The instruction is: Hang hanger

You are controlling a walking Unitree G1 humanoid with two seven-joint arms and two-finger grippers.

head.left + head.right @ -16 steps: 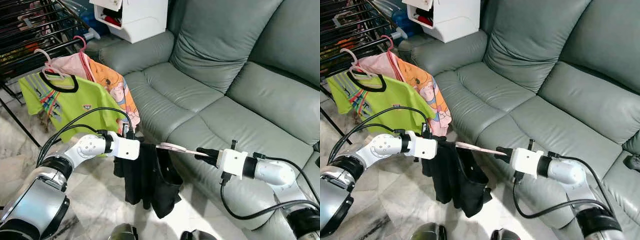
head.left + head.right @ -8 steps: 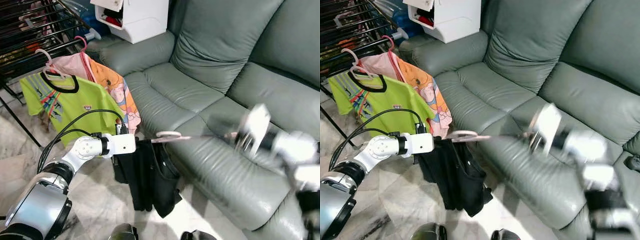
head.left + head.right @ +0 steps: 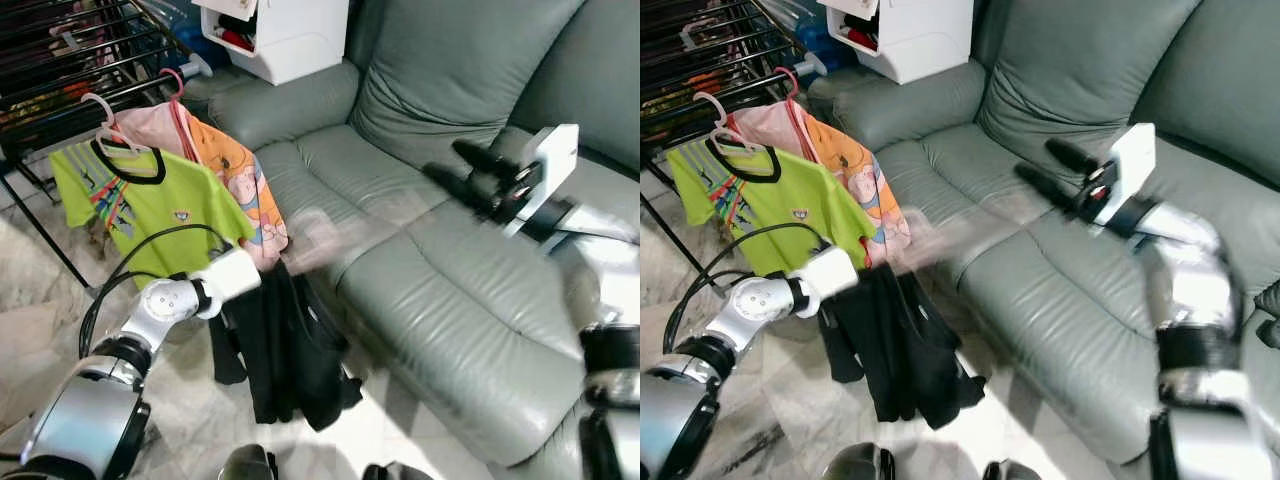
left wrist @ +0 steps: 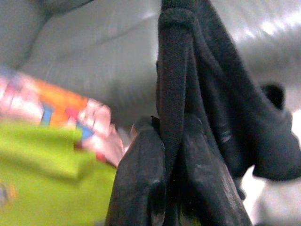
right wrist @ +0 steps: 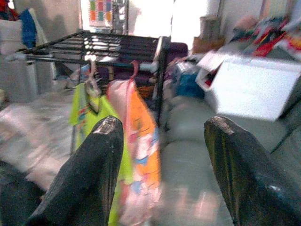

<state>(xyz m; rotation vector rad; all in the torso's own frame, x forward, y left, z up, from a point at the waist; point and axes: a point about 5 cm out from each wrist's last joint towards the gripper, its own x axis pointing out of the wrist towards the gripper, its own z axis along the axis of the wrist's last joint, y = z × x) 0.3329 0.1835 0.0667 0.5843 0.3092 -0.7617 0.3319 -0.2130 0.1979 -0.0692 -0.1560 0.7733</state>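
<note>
A black garment (image 3: pixel 290 350) hangs in front of the sofa from my left gripper, with a pale pink hanger (image 3: pixel 325 232) only partly in it, which is a blurred streak sticking out above it. My left gripper (image 3: pixel 240 280) is at the garment's top left. In the left wrist view its fingers (image 4: pixel 141 160) are shut on a fold of the black fabric (image 4: pixel 176 70). My right gripper (image 3: pixel 445 160) is raised over the sofa seat, apart from the hanger. Its fingers (image 5: pixel 101 155) are open with nothing between them.
A black drying rack (image 3: pixel 80 60) stands at the far left, with a green shirt (image 3: pixel 140 205) and an orange-pink garment (image 3: pixel 235 180) on hangers. The grey-green sofa (image 3: pixel 450 290) takes up the right. A white box (image 3: pixel 290 35) sits behind its armrest. Pale floor lies below.
My right gripper has let go of the hanger's end and swung up and back over the sofa. The hanger now blurs near the garment, and the left gripper still holds the fabric.
</note>
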